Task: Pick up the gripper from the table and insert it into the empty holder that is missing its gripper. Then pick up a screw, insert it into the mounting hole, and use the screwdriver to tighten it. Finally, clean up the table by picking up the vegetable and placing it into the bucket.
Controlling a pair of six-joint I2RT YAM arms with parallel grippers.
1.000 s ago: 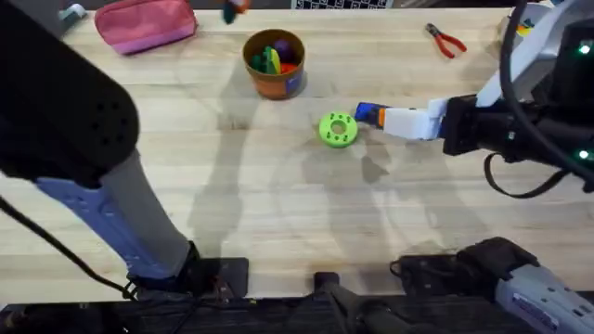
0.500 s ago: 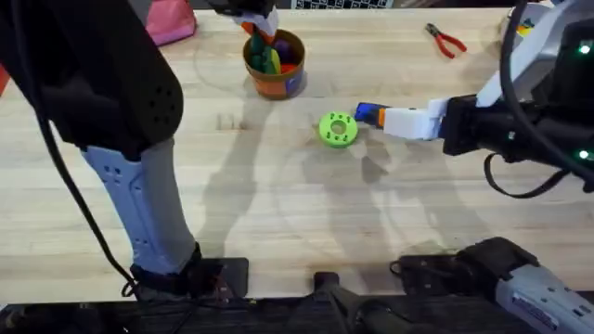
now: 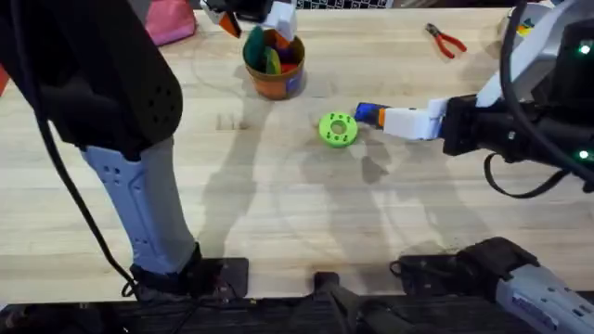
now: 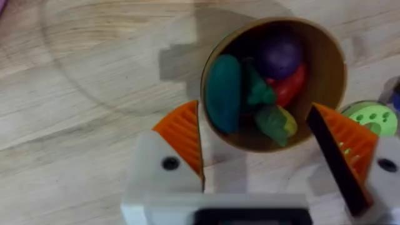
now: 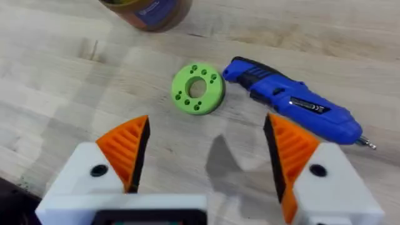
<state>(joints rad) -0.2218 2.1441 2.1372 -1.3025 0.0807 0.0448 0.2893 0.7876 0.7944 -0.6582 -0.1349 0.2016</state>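
Both pincers gape; vegetable point(image 4: 223, 92) in bucket point(image 4: 331, 75) under left pincer point(image 4: 269, 147).

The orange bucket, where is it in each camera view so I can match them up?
Overhead: the bucket stands at the far middle of the table, under the left pincer.
Left wrist: the bucket lies open just beyond the pincer's orange pads, toy pieces inside.
Right wrist: the bucket's base is cut by the picture's edge.
Shared landmark: the green holed disc, beside the bucket.
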